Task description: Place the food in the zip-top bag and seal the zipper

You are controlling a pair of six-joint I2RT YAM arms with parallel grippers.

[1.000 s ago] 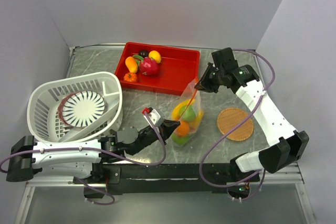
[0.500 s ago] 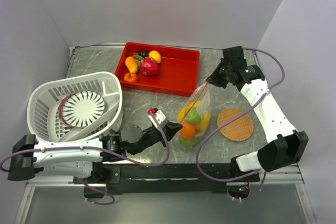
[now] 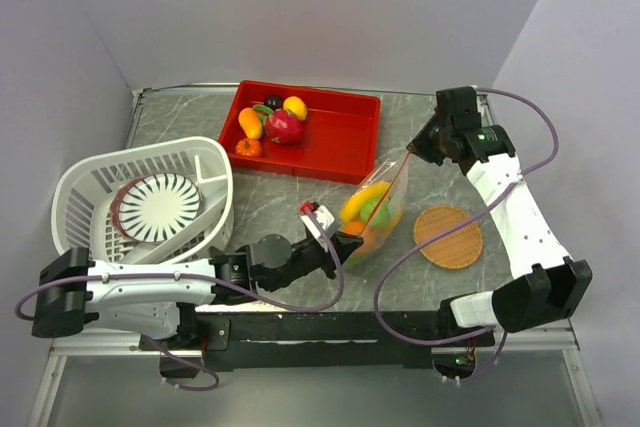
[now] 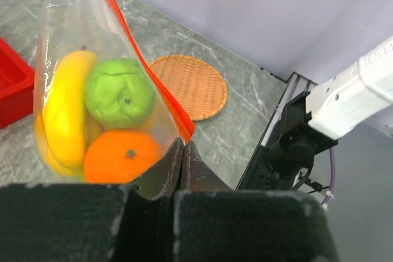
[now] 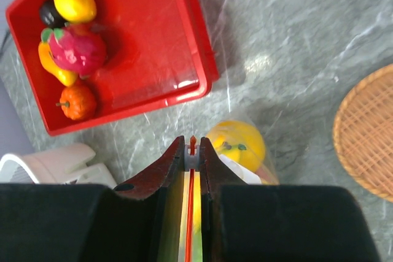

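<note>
I read the left gripper (image 4: 182, 153) jaws pinched on the zip-top bag (image 4: 104, 108) corner, the right gripper (image 5: 192, 151) jaws clamping its zipper (image 5: 189, 213).

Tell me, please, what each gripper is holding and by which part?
Both hold the zip-top bag by its zipper: the left gripper pinches the strip's near end, the right gripper its far end.

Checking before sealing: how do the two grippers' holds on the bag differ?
The left gripper pinches the zipper's near end, beside the orange; the right gripper pinches its far end, nearer the red tray. Left jaws meet tightly; right jaws show the strip between them. Both are shut on the bag.
</note>
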